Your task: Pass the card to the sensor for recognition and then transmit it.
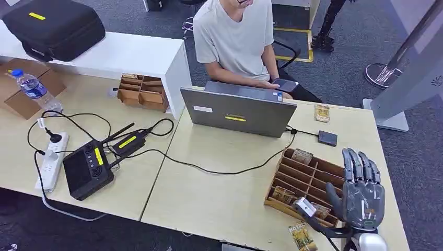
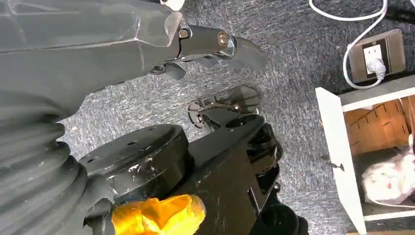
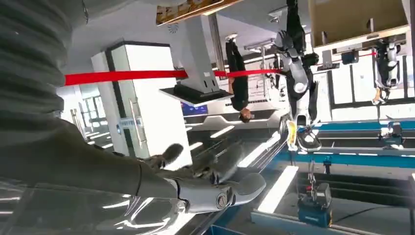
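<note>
While raised over the wooden tray (image 1: 304, 178), right hand (image 1: 361, 191) fingers straight and apart, empty, left hand (image 2: 195, 46) likewise empty.

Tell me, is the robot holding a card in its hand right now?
No. The right hand is raised over the wooden tray with its fingers straight and nothing in them. The left hand hangs over the carpet, holding nothing.

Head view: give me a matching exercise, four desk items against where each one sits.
Things:
1. water bottle
2. black case
3. wooden card tray
4. power strip

Places:
A. on the white shelf unit
B. beside the right hand
C. in front of the cardboard box
D. left of the black handheld controller

Pairs: 1-C, 2-A, 3-B, 4-D
</note>
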You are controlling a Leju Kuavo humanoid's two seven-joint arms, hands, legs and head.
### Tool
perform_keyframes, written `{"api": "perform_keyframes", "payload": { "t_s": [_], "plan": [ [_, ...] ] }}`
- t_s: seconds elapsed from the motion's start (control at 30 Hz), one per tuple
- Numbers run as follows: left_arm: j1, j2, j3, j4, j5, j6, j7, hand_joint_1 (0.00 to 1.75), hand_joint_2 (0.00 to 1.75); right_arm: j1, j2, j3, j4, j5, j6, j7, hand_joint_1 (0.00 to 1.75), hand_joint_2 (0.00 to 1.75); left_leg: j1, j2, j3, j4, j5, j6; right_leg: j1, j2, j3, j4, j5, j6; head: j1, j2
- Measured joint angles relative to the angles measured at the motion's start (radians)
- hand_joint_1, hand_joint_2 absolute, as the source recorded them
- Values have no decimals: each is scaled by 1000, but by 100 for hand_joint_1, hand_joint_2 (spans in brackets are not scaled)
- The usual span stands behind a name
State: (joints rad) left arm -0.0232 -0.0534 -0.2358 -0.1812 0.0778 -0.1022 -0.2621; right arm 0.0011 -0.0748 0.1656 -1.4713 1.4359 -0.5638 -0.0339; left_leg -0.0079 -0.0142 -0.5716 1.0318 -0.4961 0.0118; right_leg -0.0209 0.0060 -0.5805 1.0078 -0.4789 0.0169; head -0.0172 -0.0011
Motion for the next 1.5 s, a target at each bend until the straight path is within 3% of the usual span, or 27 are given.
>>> {"api": "perform_keyframes", "payload": {
  "t_s": [0.83,1.5],
  "plan": [
    [-1,-1,0,0,-7,-1,0,0,175,-49,0,7,62,31,60,22,0,175,0,0,0,0,0,0,0,0,0,0,0,0,0,0],
    [-1,-4,0,0,-10,-2,0,0,175,-99,6,19,140,37,60,34,0,175,0,0,0,0,0,0,0,0,0,0,0,0,0,0]
  ]
}}
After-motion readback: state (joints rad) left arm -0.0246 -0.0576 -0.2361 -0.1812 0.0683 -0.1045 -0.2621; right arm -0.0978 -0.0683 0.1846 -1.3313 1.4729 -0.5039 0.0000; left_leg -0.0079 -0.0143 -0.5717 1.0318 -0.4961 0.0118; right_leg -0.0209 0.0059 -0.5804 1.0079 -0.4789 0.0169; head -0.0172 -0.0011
